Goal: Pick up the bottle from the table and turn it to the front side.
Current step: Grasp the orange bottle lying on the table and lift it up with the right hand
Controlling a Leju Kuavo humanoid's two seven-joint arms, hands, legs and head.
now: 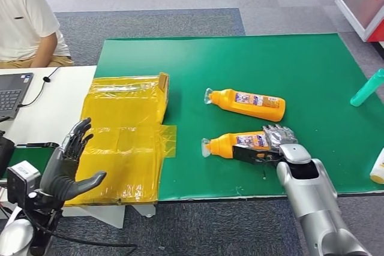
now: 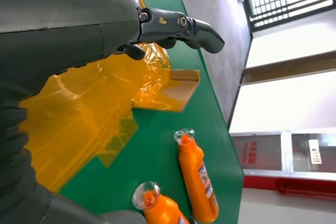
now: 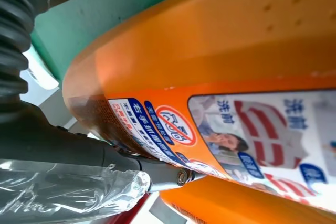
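Two orange bottles lie on their sides on the green table [image 1: 317,76], caps pointing toward the robot's left. The right hand [image 1: 273,142] is on the nearer bottle [image 1: 226,144], its fingers wrapped over the base end while the neck and cap stick out free. From the right wrist view the printed label sits hard against the hand, so the grip looks closed on the bottle, though whether the bottle has left the table surface cannot be told. The farther bottle [image 1: 246,104] lies just beyond, roughly parallel. The bottle's long axis runs across the robot's front, so turning it calls for a roll about that axis. The left hand [image 1: 68,166] hovers spread and empty over the yellow plastic sheet [image 1: 126,130], well apart.
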